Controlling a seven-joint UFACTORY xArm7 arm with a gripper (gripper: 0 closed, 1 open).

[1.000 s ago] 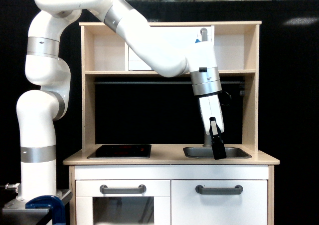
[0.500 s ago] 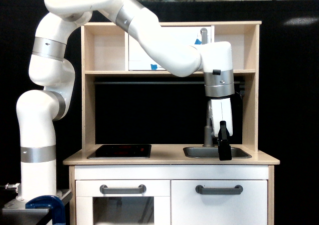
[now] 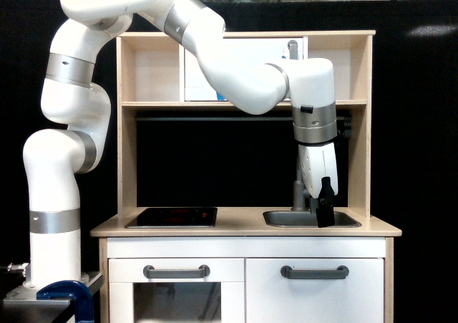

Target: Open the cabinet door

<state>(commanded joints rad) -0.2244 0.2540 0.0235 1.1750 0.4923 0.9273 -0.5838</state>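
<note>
- while the arm reaches across the toy kitchen, the end effector (image 3: pixel 324 214) hangs pointing down over the sink (image 3: pixel 310 218), at the tabletop's (image 3: pixel 240 229) right end in the exterior view.
- end effector state: the dark fingers appear edge-on; whether they are spread or closed cannot be told, and nothing is seen held.
- the cabinet door (image 3: pixel 315 291) sits closed below the tabletop's front edge, under the sink, well below the end effector.
- its horizontal grey bar handle (image 3: pixel 315 271) is untouched.
- the glass-windowed oven door (image 3: pixel 176 291) lies beside it, under the hob (image 3: pixel 172 216).
</note>
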